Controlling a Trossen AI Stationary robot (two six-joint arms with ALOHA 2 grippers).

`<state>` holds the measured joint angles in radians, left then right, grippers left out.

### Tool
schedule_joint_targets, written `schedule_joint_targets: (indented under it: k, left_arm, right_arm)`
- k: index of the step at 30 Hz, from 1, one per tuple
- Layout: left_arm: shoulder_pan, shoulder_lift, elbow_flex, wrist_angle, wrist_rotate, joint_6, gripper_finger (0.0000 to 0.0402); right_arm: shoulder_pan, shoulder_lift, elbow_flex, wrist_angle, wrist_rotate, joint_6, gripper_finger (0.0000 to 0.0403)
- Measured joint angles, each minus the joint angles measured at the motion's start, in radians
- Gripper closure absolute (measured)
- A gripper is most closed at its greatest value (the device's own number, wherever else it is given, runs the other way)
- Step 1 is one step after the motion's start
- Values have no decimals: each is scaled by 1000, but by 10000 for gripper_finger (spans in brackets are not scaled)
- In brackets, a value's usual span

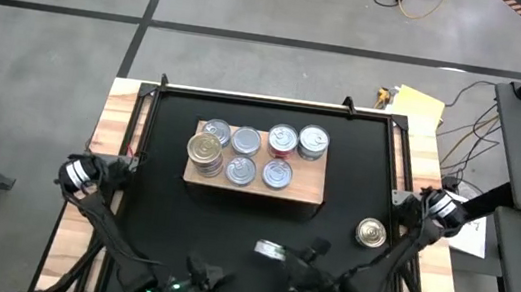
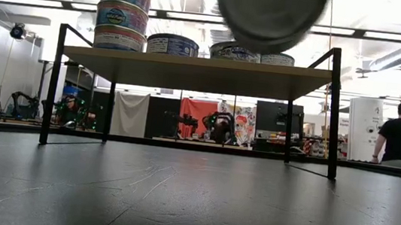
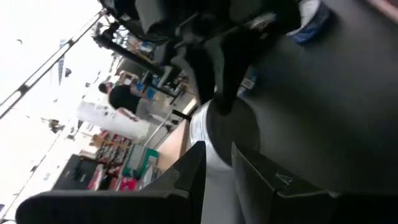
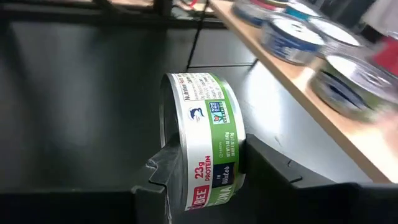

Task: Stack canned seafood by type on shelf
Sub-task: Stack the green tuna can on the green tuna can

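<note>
The right gripper (image 4: pixel 202 180) squeezes a short round metal tin with a green and white label (image 4: pixel 208 140), lifted above the black mat (image 1: pixel 230 223) in front of the light-wood shelf (image 1: pixel 306 184). At least 9 tins sit there. The left gripper (image 3: pixel 217 171) is nearly closed, holding nothing.

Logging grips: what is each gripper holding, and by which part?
Right gripper holds a green-labelled can by its flat ends. Left gripper holds nothing.
</note>
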<state>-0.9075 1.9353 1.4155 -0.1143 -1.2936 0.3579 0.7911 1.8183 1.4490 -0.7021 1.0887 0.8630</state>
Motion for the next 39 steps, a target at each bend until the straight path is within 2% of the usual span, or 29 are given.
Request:
schedule_joint_targets:
  k: [6, 9, 11, 14, 16, 20, 22, 26, 28, 31, 36, 39]
  left_arm:
    - [-88, -91, -3, -239, 1, -252, 338]
    - [-112, -107, -5, -290, 1, -318, 338]
    - [-118, -111, -5, -300, -8, -336, 338]
    - [-118, -108, -9, -322, -24, -345, 338]
    - [-127, -108, -11, -346, -50, -348, 338]
    - [-174, -110, -8, -413, -173, -339, 338]
    - [-193, -110, -7, -418, -238, -322, 338]
    - [-190, -107, -15, -421, -256, -283, 338]
    - [-181, -106, -18, -420, -249, -286, 338]
    - [-164, -106, -19, -399, -240, -341, 338]
    - [-139, -106, -19, -345, -241, -611, 329]
    - [-124, -106, -22, -346, -191, -711, 311]
  right_arm:
    - [-100, -3, -2, 254, -171, -385, 278]
    - [-144, -9, -10, 414, -273, -539, 278]
    - [-176, -14, -31, 572, -385, -633, 278]
    - [-217, -18, -94, 798, -554, -709, 278]
    - [-233, -32, -152, 873, -617, -704, 278]
    - [-239, -76, -303, 1033, -626, -618, 278]
    - [-238, -88, -392, 1223, -639, -572, 278]
    - [-238, -72, -545, 1627, -740, -465, 278]
    - [-237, -55, -593, 1741, -746, -413, 278]
    - [-243, -42, -618, 1785, -740, -402, 278]
    - [-246, -42, -618, 1784, -688, -456, 278]
    - [-239, -42, -611, 1785, -661, -519, 278]
